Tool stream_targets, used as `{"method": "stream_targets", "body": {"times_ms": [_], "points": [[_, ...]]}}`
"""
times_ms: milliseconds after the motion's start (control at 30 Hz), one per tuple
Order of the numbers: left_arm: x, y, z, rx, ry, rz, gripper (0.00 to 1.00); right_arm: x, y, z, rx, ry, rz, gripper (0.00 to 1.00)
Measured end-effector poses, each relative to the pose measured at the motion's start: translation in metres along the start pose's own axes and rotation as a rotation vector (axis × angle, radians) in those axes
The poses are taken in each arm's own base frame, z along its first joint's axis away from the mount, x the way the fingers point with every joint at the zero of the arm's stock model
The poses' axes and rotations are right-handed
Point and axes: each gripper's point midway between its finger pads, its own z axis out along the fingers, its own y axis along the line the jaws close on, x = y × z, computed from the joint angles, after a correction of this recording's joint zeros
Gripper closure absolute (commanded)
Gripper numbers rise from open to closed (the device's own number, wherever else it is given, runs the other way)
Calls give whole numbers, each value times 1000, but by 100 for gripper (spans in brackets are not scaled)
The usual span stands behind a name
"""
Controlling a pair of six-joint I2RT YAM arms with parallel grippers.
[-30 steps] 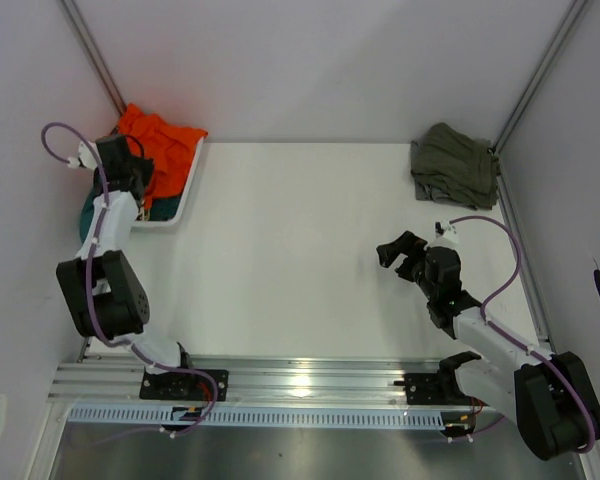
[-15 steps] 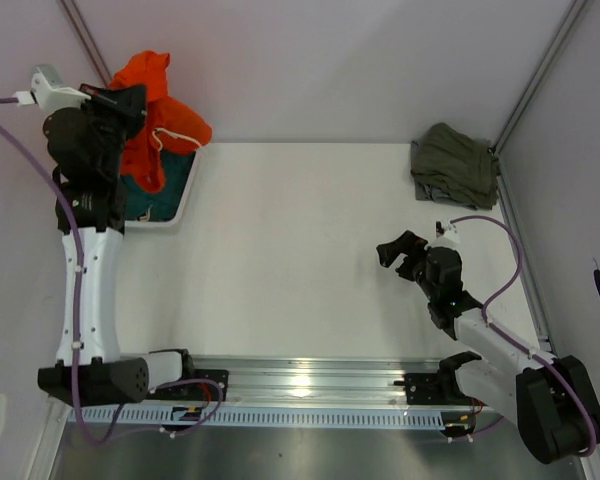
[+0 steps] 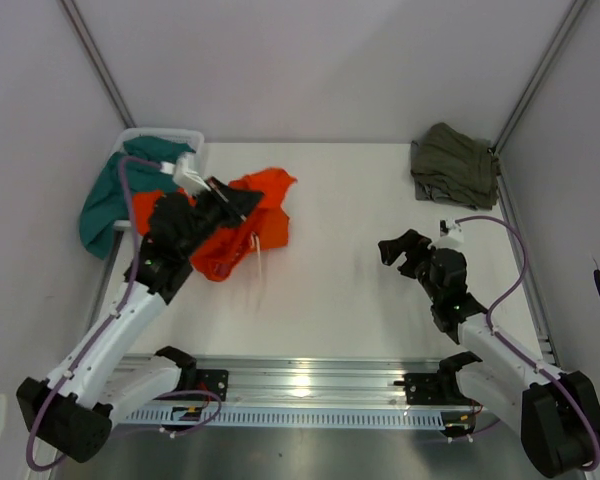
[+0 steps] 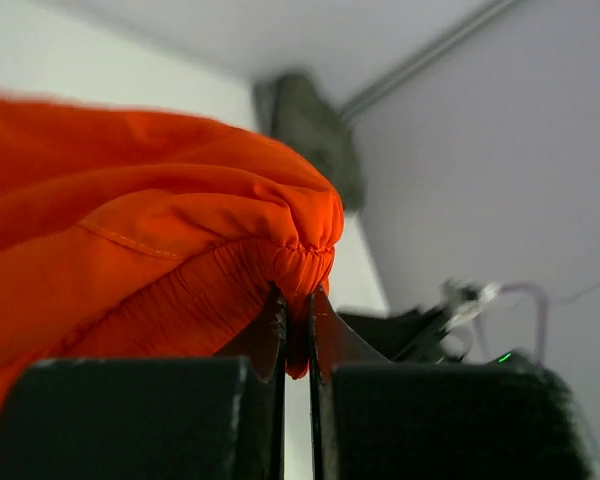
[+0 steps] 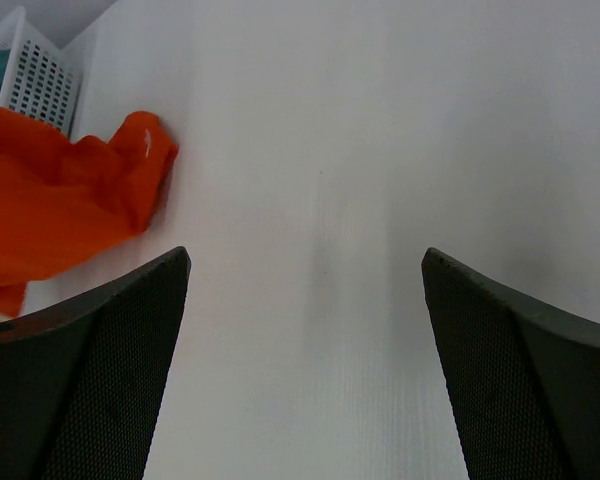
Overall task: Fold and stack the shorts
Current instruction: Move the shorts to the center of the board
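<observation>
Orange shorts (image 3: pixel 260 215) hang bunched over the table's left side, a white drawstring (image 3: pixel 259 257) trailing from them. My left gripper (image 3: pixel 243 202) is shut on a gathered fold of the orange shorts (image 4: pixel 180 200), pinched between the two fingers (image 4: pixel 297 292). Folded olive-green shorts (image 3: pixel 455 165) sit at the back right corner. A teal garment (image 3: pixel 102 200) hangs over the left side of the basket. Low over bare table on the right, my right gripper (image 3: pixel 405 250) is open and holds nothing (image 5: pixel 305 258). The orange shorts (image 5: pixel 60 210) show at its far left.
A white mesh basket (image 3: pixel 170 135) stands at the back left corner, also visible as the basket (image 5: pixel 30 75) in the right wrist view. Grey walls close in on the left, back and right. A metal rail (image 3: pixel 300 380) runs along the near edge.
My left arm lifted the orange shorts out of the basket and is still swinging them right over the table. The teal garment now drapes over the basket's side. The right arm barely moved.
</observation>
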Motion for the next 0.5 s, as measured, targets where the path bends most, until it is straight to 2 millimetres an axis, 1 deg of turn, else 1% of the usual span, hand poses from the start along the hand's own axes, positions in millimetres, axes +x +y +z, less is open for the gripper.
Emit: {"method": "stream_targets", "body": {"times_ms": [67, 100, 133, 167, 233, 300, 367, 467, 500], "points": [[55, 29, 4, -58, 112, -7, 100, -1, 1, -1, -8, -3, -2, 1], [79, 41, 5, -86, 156, -7, 100, -1, 2, -2, -15, -5, -3, 1], [98, 52, 4, -114, 196, -4, 100, 0, 3, -3, -23, -4, -5, 1], [122, 64, 4, -144, 243, 2, 100, 0, 4, -4, -30, -3, -8, 1], [152, 78, 6, -182, 300, 17, 100, 0, 7, -4, -44, -1, -13, 1], [174, 85, 12, -201, 342, 31, 100, 1, 11, -5, -63, 4, -18, 1], [190, 92, 21, -217, 365, 41, 100, 2, 17, -5, -93, 12, -19, 2], [203, 98, 26, -233, 383, 51, 100, 9, 27, -3, -149, 46, -21, 5], [204, 100, 27, -241, 381, 53, 100, 17, 30, 0, -172, 78, -22, 5]]}}
